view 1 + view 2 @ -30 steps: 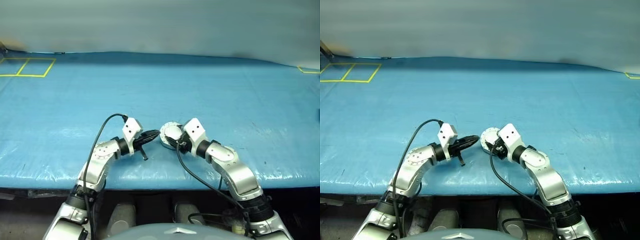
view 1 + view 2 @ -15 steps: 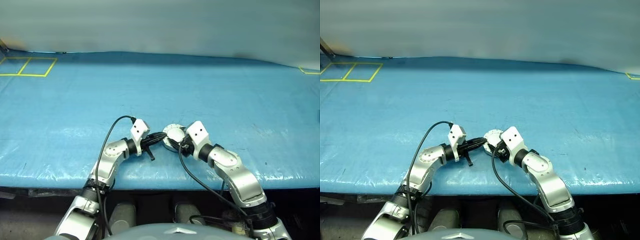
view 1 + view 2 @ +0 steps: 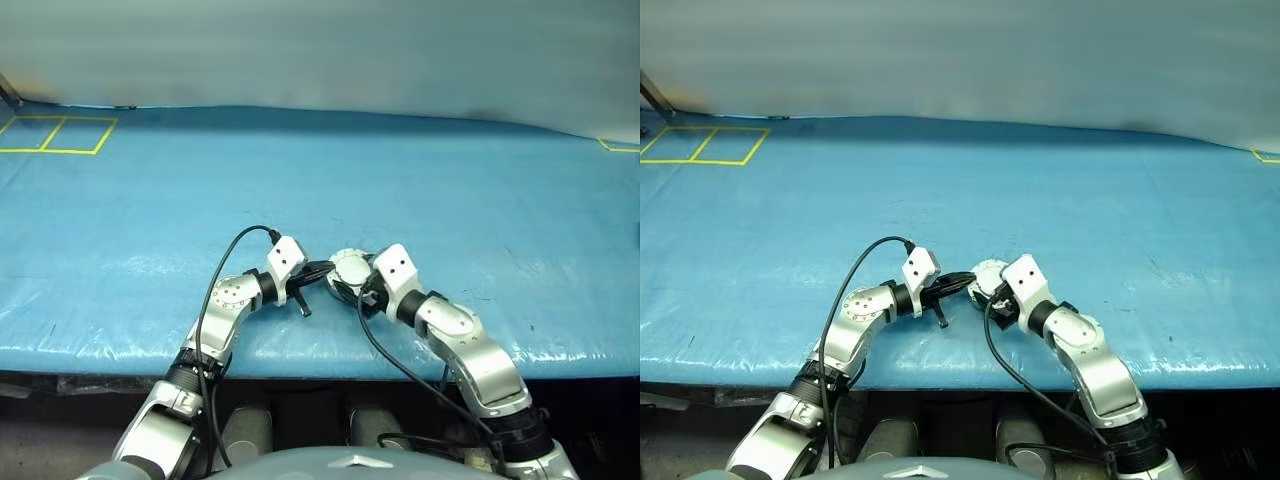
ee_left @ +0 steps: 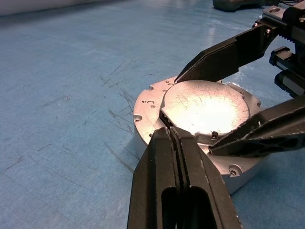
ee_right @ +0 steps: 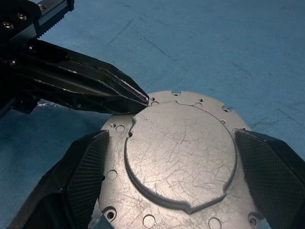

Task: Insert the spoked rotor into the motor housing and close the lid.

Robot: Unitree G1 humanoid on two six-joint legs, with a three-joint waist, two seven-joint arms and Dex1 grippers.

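Lid (image 5: 180, 152) closed, end effectors at rim

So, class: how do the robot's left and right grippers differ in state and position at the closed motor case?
The left gripper is shut, its joined tips at the lid edge. The right gripper is open, its fingers straddling the motor housing. Both have black fingers and meet at the same closed case.

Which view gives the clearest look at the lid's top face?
The right wrist view: the lid lies flat and closed, its scratched raised centre and rim holes plain, between the open right gripper. The left wrist view shows it under glare behind the shut left gripper. In both eye views it is a small pale disc between the grippers.
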